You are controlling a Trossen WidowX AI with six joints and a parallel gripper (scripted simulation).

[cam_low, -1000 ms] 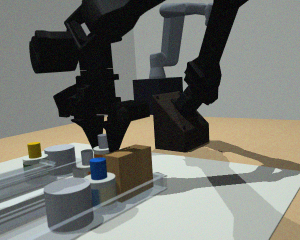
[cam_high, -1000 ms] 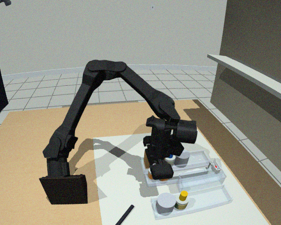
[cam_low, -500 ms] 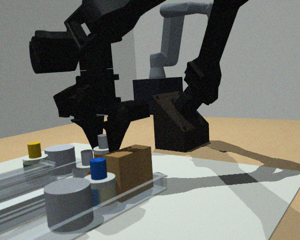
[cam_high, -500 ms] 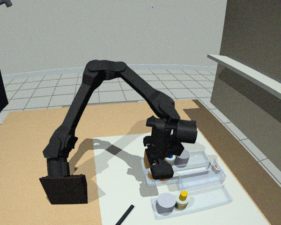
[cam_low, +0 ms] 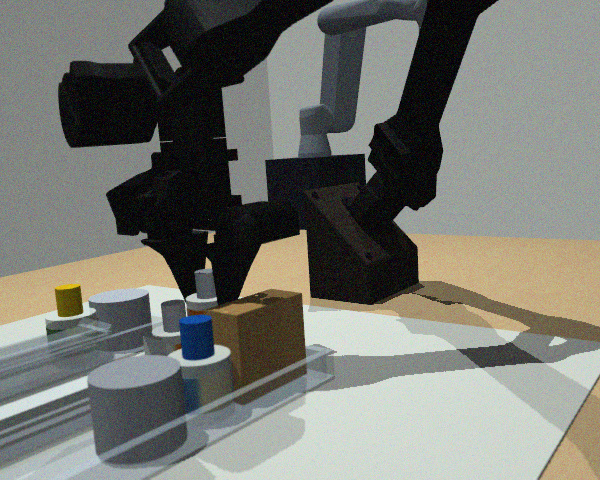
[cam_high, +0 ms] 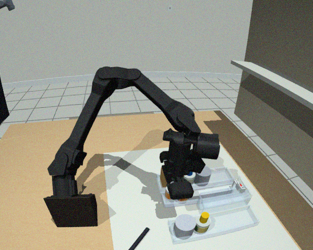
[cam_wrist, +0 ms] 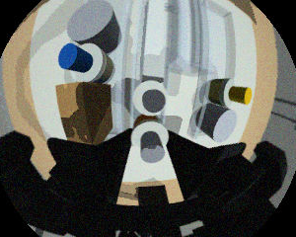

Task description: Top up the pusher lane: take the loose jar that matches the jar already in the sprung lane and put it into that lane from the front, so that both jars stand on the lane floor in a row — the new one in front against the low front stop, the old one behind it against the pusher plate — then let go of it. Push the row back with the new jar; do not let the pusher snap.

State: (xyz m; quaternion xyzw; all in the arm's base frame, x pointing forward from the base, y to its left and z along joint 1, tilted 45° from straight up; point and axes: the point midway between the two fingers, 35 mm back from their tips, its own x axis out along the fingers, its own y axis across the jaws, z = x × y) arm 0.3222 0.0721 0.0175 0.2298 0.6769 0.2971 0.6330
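Observation:
My gripper [cam_high: 180,191] [cam_low: 206,303] [cam_wrist: 148,132] is shut on a grey-capped white jar with an orange band [cam_low: 204,283] [cam_wrist: 152,150]. It holds the jar upright at the front end of the sprung lane [cam_high: 172,203]. A matching grey-capped jar [cam_low: 173,316] [cam_wrist: 154,101] stands in that lane just behind it. The held jar's top stands higher than the rear jar's, so it looks raised off the lane floor. In the wrist view the two jars look close together; contact cannot be told. The held jar's lower part and the low front stop are largely hidden. The pusher plate is not clear.
Beside the sprung lane, another lane holds a brown box [cam_low: 274,341] [cam_wrist: 89,111], a blue-capped jar [cam_low: 197,338] [cam_wrist: 76,56] and a grey cylinder [cam_low: 135,413] [cam_wrist: 94,22]. The lane on the other side holds a grey cylinder [cam_high: 184,226] and a yellow-capped jar [cam_high: 204,217] [cam_wrist: 240,95]. A black rod [cam_high: 139,238] lies nearby.

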